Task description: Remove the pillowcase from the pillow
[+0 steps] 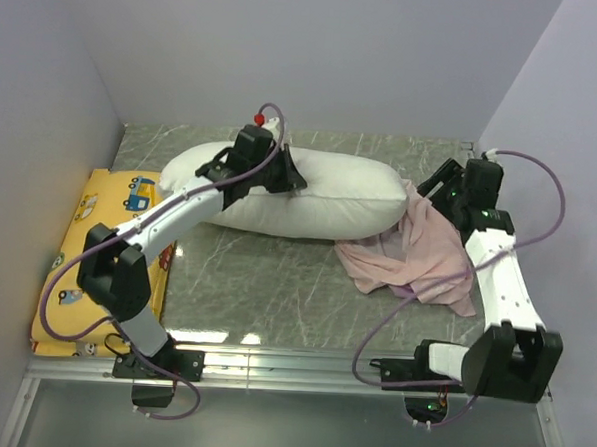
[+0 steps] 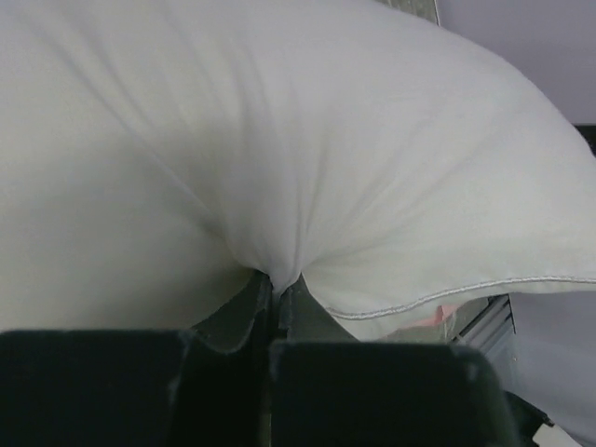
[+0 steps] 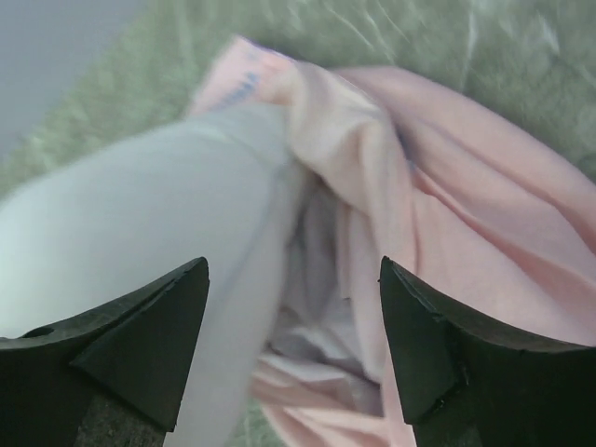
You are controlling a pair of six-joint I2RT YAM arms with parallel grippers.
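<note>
The white pillow [image 1: 310, 194] lies across the back of the table. My left gripper [image 1: 281, 173] is shut on a pinch of its cloth near the middle; in the left wrist view the pillow [image 2: 307, 158] bunches into the closed jaws of the left gripper [image 2: 273, 284]. The pillowcase [image 1: 417, 255] lies crumpled, pale pink side out, on the table against the pillow's right end. My right gripper [image 1: 443, 186] hangs open above it; in the right wrist view the right gripper [image 3: 293, 270] has nothing between its fingers, with the pillowcase [image 3: 466, 214] and pillow end [image 3: 140, 223] below.
A yellow cushion [image 1: 86, 262] printed with vehicles lies at the left, partly under my left arm. Grey walls close in the left, back and right sides. A metal rail [image 1: 291, 363] runs along the near edge of the marbled table [image 1: 265, 282].
</note>
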